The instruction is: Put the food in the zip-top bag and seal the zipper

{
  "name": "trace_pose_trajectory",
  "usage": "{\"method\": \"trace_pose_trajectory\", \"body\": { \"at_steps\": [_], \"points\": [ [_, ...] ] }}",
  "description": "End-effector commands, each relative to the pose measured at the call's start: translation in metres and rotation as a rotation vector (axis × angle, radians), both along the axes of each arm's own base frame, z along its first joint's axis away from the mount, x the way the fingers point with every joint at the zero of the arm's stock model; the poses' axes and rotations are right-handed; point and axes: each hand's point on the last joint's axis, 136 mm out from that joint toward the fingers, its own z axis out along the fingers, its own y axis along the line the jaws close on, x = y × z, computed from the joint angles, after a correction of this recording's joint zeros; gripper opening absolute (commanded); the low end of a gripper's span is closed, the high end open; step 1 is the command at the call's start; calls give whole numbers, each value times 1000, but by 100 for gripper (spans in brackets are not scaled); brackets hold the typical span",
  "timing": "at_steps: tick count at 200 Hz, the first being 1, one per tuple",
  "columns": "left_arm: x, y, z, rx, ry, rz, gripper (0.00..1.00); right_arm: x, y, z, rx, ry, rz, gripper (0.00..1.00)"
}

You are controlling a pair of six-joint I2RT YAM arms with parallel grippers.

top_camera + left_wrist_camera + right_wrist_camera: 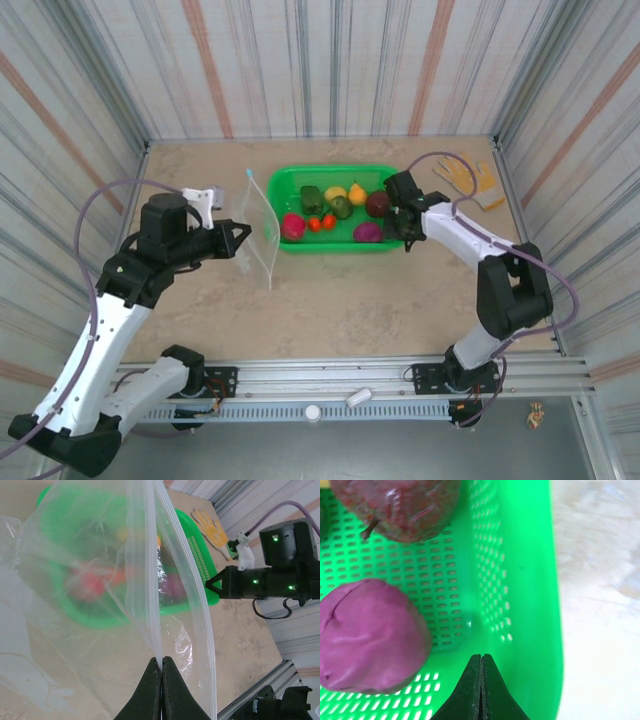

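Item: zip-top bag [262,237], clear and floppy, hung in the air from my left pincer just left of the green basket [340,246], nothing inside it that I could see. My left pincer [161,666] was clenched on one film edge, holding the bag up. Item: food, all lying in the basket. The magenta piece [370,640] and maroon piece [400,505] lay nearest my right pincer [481,667], which hung clenched on nothing by the basket's right-hand wall. Tan glove [465,180]: well apart, disregarded. Step in hand, as I judged it: the first pick. To do it well I needed to spread the right jaws, shift over the magenta piece, straddle its widest part, and have the left hold the bag's mouth gaping toward the basket.
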Motion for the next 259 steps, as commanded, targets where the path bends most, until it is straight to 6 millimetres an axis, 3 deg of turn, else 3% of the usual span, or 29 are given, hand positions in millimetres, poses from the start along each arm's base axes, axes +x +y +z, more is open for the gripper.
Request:
{"method": "trace_pose_trajectory", "body": {
  "at_steps": [1,40,52,61,85,103,118,128,144,154,161,187,228,259],
  "points": [
    [1,-6,3,-14,22,-21,0,-27,-41,-11,-25,49,-138,0],
    [6,-9,8,-37,3,-17,0,-51,-115,-4,-103,-24,-372,0],
    [8,-10,9,-38,4,-14,0,-51,-128,5,-95,-80,-418,0],
    [10,-12,9,-46,18,-18,0,-48,-126,13,-68,-117,-413,0],
    [9,-29,3,-66,98,-107,0,-32,-79,39,20,-181,-208,0],
    [9,-39,-5,-76,165,-161,0,-26,-32,58,102,-249,-46,24],
    [11,-43,-11,-86,191,-169,0,-24,12,68,206,-257,104,39],
    [12,-44,-14,-87,202,-166,0,-24,39,70,243,-242,194,56],
    [14,-45,-15,-90,213,-167,0,-27,67,62,259,-148,281,63],
    [14,-46,-16,-96,224,-167,0,-26,78,54,260,-102,301,65],
    [14,-48,-16,-102,228,-174,0,-24,83,51,258,-84,311,73],
    [16,-51,-18,-112,245,-179,0,-4,85,38,200,-63,284,88],
    [16,-50,-14,-118,218,-179,0,27,90,11,93,19,262,86],
    [14,-47,-19,-102,218,-174,0,40,99,-5,61,44,265,85]
  ]
}}
